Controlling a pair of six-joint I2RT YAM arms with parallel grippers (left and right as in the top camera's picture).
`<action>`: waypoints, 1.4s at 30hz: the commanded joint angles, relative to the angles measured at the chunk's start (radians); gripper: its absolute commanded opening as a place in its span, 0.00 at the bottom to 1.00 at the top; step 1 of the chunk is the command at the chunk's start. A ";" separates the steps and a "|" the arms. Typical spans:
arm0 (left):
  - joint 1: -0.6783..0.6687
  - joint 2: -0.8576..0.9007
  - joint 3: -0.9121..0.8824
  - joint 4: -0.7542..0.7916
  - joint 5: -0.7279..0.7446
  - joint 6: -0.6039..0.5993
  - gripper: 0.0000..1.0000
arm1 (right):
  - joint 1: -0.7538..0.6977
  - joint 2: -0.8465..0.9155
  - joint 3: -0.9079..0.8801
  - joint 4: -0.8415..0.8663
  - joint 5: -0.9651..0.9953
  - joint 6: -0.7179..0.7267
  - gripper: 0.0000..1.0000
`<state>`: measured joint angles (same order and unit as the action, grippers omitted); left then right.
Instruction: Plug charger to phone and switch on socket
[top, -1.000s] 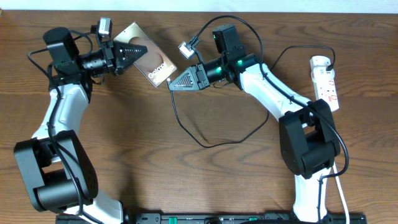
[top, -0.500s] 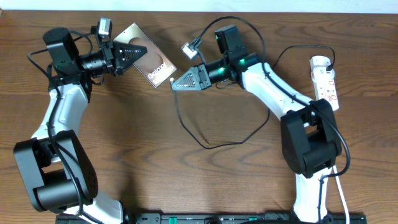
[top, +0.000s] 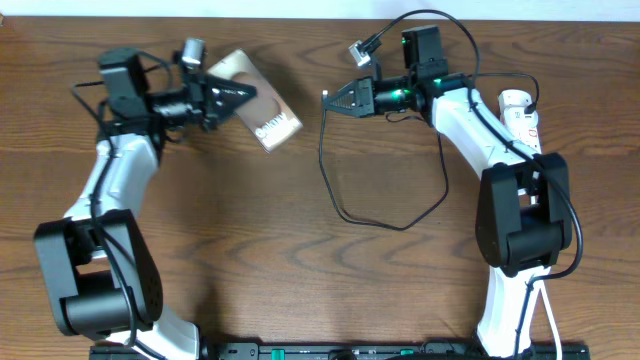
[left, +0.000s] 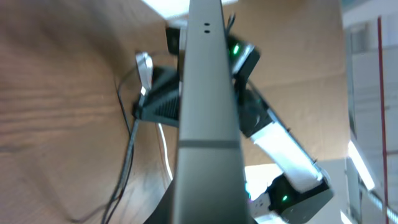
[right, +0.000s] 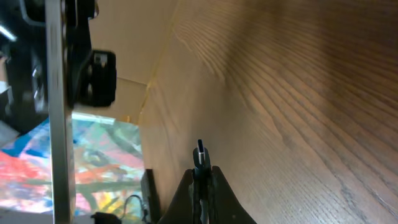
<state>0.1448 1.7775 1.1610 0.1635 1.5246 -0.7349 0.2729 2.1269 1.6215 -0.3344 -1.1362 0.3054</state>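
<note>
One charger (right: 199, 152) in right claw (top: 330, 98)

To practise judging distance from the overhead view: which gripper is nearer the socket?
Right. The right gripper sits left of the socket, shut on the charger; the left gripper is even farther left, shut on the phone.

Item count:

- Bench (top: 250, 260): one.
- Robot arms: two, namely the left arm (top: 108, 180) and the right arm (top: 470, 115).
- Hands: two, one per arm, namely the left hand (top: 228, 95) and the right hand (top: 338, 98).
- Phones: one bronze-brown phone (top: 270, 120).
- Black cables: one cable (top: 322, 150), with one connector tip (right: 199, 149) at its free end.
- Power strips: one white power strip (top: 517, 103).
</note>
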 joint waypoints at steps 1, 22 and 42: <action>-0.042 0.002 -0.048 0.001 0.047 0.094 0.07 | 0.038 -0.027 0.013 0.006 0.079 0.016 0.01; -0.043 0.052 -0.110 0.048 0.013 0.133 0.07 | 0.143 -0.031 0.016 -0.249 0.741 0.098 0.86; -0.069 0.052 -0.110 0.058 -0.075 0.133 0.07 | 0.219 -0.045 0.258 -0.471 0.779 -0.063 0.70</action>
<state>0.0753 1.8385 1.0515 0.2153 1.4349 -0.6224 0.4805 2.1006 1.8645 -0.7948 -0.3897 0.2657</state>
